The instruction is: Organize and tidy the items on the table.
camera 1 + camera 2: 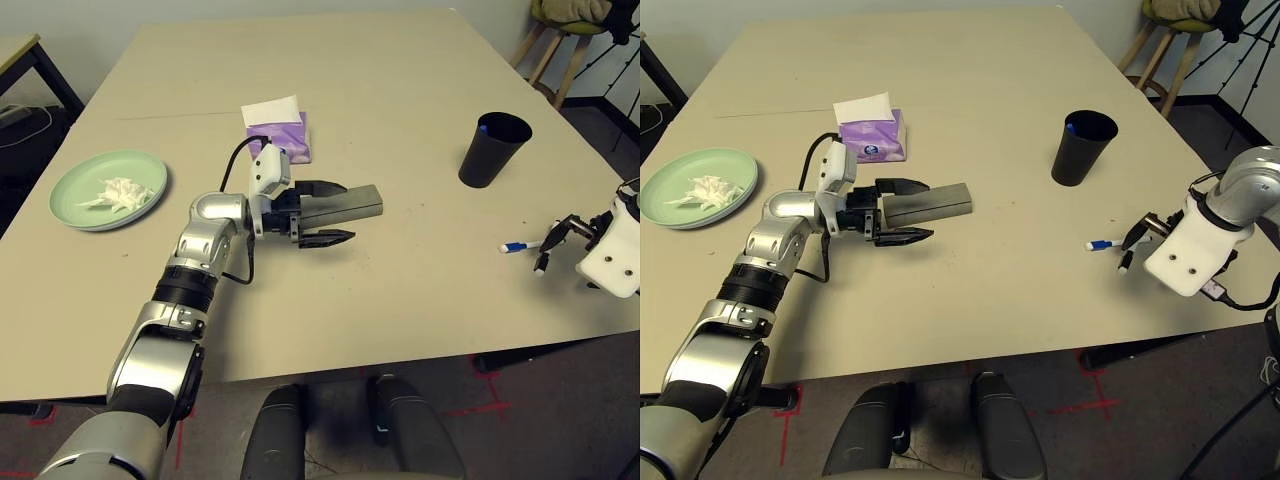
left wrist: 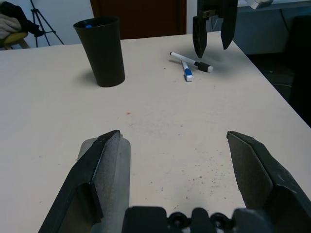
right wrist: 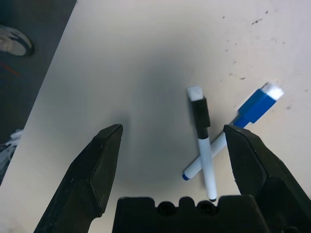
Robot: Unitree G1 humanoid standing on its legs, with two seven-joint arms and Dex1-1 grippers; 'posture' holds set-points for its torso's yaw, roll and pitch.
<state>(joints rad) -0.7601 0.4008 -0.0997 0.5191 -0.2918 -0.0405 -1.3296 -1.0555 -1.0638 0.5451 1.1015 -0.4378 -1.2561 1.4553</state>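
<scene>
1. The grey-tan glasses case point(image 1: 341, 205) lies near the middle of the bench point(image 1: 400, 90), below the spread fingers of the left gripper point(image 1: 330, 212); 1 finger point(image 2: 92, 179) passes above it, and neither touches it.
2. The blue-white pen point(image 3: 233, 131) lies near the right edge of the bench, crossed by a black-white pen point(image 3: 203, 145).
3. The right gripper point(image 3: 170, 145) hangs above the 2 pens, pointing down, fingers spread wide and holding nothing.
4. The black cup point(image 1: 492, 148) stands upright on the right half, farther in than the pens, with something blue inside.
5. The pale green plate point(image 1: 108, 187) sits near the left edge and holds the crumpled white tissue point(image 1: 122, 193).
6. A purple tissue pack point(image 1: 282, 133) lies just beyond the case.
</scene>
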